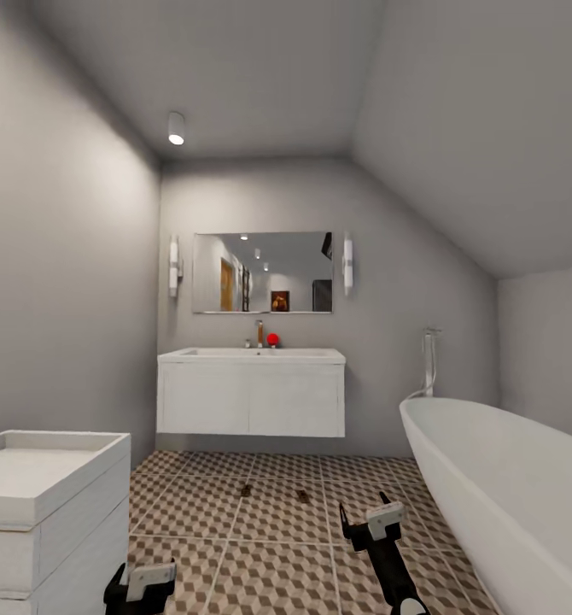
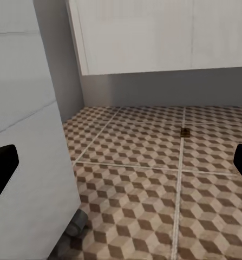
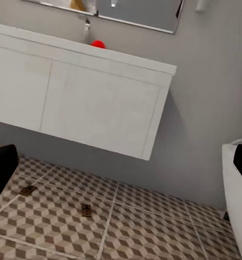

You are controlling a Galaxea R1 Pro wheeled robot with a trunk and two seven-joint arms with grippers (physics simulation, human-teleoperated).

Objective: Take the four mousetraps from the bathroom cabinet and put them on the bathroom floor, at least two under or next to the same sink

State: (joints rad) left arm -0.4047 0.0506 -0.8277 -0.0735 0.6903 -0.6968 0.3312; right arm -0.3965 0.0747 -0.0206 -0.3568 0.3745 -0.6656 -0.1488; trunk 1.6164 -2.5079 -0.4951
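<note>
Nearest the camera, the left gripper (image 1: 141, 588) is hanging low beside a white box-shaped unit (image 1: 47, 504), its fingers spread apart and holding nothing. The right gripper (image 1: 370, 523) is reaching a little farther forward above the bathroom floor (image 1: 269, 581), its fingers likewise parted and empty, with the white bathtub (image 1: 508, 495) lying just beside it on the right. Farther out, two mousetraps are lying flat on the patterned tiles, one (image 1: 246, 490) to the left and the other (image 1: 303, 494) near it to the right, apart from each other and in front of the bathroom sink (image 1: 252, 389). They are probably just short of its front edge, though the angle makes this hard to judge. The sink is carrying a faucet (image 1: 259, 333) and a small red object (image 1: 273, 339), below a wall mirror (image 1: 262, 272).
</note>
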